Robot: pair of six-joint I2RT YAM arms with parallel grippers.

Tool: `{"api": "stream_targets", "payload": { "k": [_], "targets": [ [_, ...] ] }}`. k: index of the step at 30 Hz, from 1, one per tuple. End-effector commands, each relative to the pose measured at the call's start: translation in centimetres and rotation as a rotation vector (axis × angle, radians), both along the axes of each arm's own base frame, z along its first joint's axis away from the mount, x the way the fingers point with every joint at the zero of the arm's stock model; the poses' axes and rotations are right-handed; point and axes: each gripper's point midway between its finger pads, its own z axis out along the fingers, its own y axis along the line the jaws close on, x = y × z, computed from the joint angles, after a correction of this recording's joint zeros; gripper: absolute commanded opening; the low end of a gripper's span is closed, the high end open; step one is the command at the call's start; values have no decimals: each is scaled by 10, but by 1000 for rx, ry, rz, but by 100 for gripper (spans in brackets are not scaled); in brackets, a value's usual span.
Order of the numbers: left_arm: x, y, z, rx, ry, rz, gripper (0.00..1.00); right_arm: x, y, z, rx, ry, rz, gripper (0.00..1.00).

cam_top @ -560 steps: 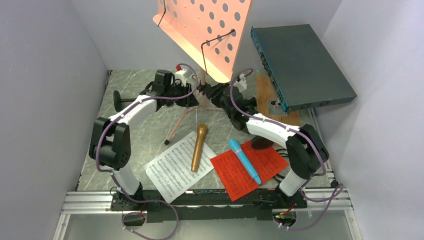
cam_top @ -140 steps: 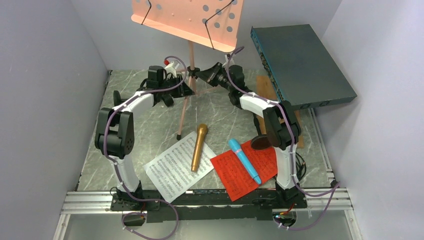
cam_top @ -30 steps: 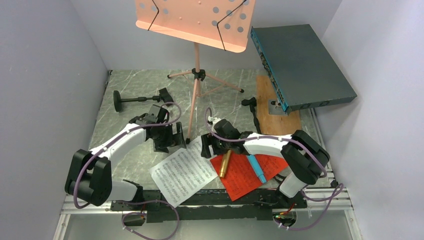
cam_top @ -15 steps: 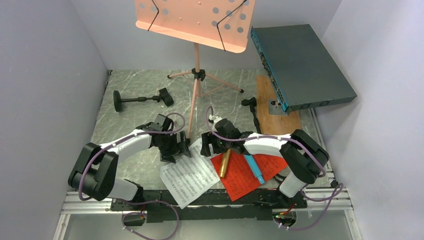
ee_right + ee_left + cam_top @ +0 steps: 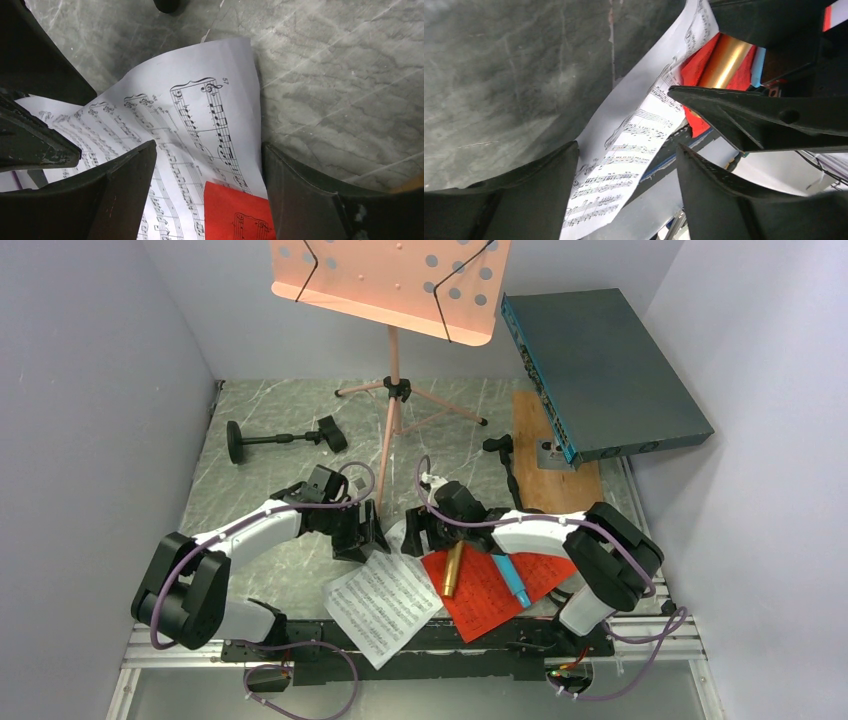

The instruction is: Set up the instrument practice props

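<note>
The left fingers [image 5: 539, 185] and the right fingers [image 5: 120, 180] both gape open over the white page [image 5: 385, 605]. The gold microphone [image 5: 452, 568] lies on the red page [image 5: 485, 595].

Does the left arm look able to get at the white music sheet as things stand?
Probably yes: the left tool straddles an edge of the white sheet, jaws open, nothing covering that part, though the right tool crowds beside it.

White page [image 5: 634, 135] across the marble table [image 5: 514, 75], between the left gripper's [image 5: 626, 150] spread fingers [image 5: 539, 185] — red page [image 5: 696, 70], gold mic [image 5: 724, 62], sliver of blue mic [image 5: 758, 67] beyond, black wedge [image 5: 749, 120] jutting in from the right.
</note>
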Motion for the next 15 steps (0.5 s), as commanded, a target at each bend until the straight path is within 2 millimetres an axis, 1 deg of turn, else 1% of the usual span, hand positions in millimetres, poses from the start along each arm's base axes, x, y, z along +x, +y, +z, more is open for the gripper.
{"api": "stream_targets", "payload": {
  "k": [1,3,7,8,12,15],
  "targets": [
    [9,-18,21,-102,-56,-43,72,-7,3,9,45,11,10,79],
    [9,-19,21,-109,-54,-51,64,-7,4,11,49,12,11,79],
    [8,-15,15,-77,-48,-53,45,-6,3,16,52,-1,7,79],
    [8,-15,13,-72,-47,-53,41,-6,2,17,51,-4,6,79],
    [9,-15,8,-66,-45,-48,33,-5,2,23,61,-19,5,79],
    [9,-17,6,-65,-46,-53,20,-5,1,27,66,-28,2,79]
  ]
}}
